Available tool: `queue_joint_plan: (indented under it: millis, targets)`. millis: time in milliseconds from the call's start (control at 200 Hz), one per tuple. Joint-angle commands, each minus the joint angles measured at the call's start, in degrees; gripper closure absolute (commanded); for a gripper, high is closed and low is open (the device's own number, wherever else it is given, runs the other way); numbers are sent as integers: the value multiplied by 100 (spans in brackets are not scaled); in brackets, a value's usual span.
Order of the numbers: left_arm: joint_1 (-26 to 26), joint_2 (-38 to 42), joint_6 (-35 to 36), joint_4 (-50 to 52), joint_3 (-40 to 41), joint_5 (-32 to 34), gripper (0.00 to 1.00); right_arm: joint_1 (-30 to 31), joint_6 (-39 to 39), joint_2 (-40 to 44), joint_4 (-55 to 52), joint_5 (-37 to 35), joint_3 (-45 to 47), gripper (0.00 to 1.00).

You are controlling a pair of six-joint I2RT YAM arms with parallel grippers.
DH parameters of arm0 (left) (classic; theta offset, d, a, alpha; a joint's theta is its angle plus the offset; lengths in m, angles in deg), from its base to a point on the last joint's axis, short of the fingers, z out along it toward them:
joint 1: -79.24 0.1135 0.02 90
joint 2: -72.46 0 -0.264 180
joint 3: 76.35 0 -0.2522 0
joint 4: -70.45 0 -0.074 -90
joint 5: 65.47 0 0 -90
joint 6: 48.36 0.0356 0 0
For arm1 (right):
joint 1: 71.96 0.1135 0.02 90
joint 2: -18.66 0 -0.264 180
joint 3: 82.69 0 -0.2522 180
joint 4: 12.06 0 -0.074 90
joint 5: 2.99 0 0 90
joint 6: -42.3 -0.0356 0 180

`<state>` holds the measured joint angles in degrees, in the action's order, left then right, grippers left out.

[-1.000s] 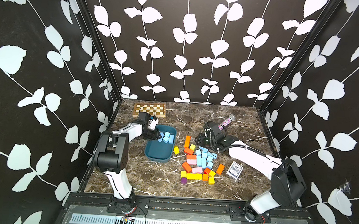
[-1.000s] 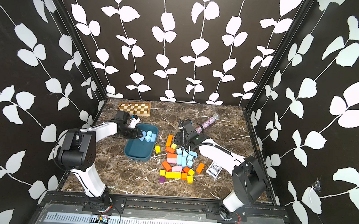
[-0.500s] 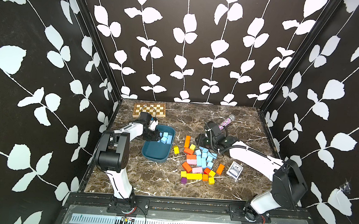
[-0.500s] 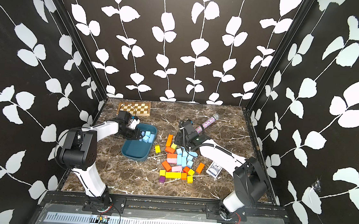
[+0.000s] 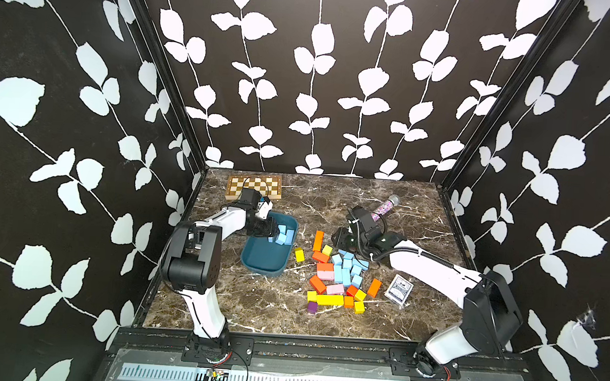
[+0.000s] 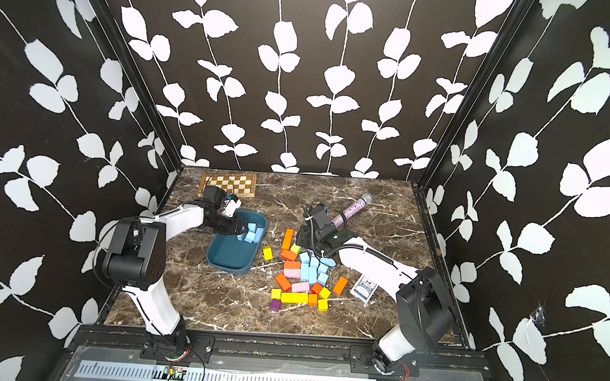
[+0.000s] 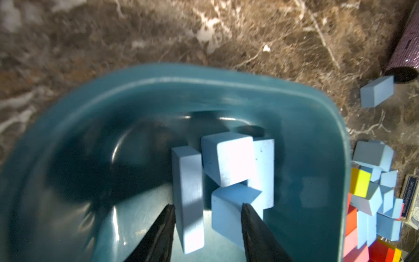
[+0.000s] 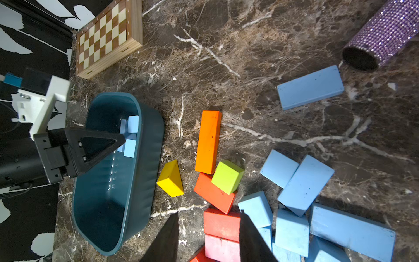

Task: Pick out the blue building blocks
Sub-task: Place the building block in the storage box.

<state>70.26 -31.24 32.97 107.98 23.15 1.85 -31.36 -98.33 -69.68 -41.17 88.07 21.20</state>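
Blue building blocks [image 5: 346,270], the small matte sky-blue ones, mostly sit in the mixed pile on the brown marble-look tabletop [image 5: 270,316]. A few are in the dark teal oval plastic tray [image 5: 255,264], and one flat brick [image 8: 310,87] lies off alone by the purple glitter microphone [image 8: 381,34].

My left gripper [image 7: 207,205] is down inside the tray with its jaws apart. A tall blue brick [image 7: 188,199] stands just inside one finger and a chunkier blue block [image 7: 226,211] touches the other. There's a gap between the two, so I read this as a drop-off, not a squeeze.

To do this bit well, I'd spread the jaws a touch wider so neither finger rubs a block, then pull straight back out the way I'm pointing. Any sideways drift probably tips that standing brick or drags something over the rim.

My right gripper [image 8: 208,213] hovers over the edge of the pile, jaws apart, nothing in them as far as I can tell. A red brick [image 8: 222,224] sits right under the gap, so I'd shift onto a blue one before coming down. The loner looks easiest, with free sides all round.
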Motion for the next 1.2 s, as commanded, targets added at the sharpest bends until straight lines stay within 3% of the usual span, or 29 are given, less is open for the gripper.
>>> queue_joint_plan:
  millis: [0,230,625,795,1195]
  targets:
    - [-41,141,-197,-53,-111,-12,46,40,-61,-22,30,-62,-107,58]
    - [-138,17,-369,-201,-71,-139,41,42,-52,-87,15,-45,-189,58]
    - [-232,10,-549,-294,-88,-551,43,44,-40,-52,-50,-81,-165,58]
    - [-234,147,-452,-160,-117,-378,41,42,24,-109,-165,-73,-277,58]
    - [-219,1372,358,109,233,214,30,-55,614,-808,-2121,-108,-1244,57]
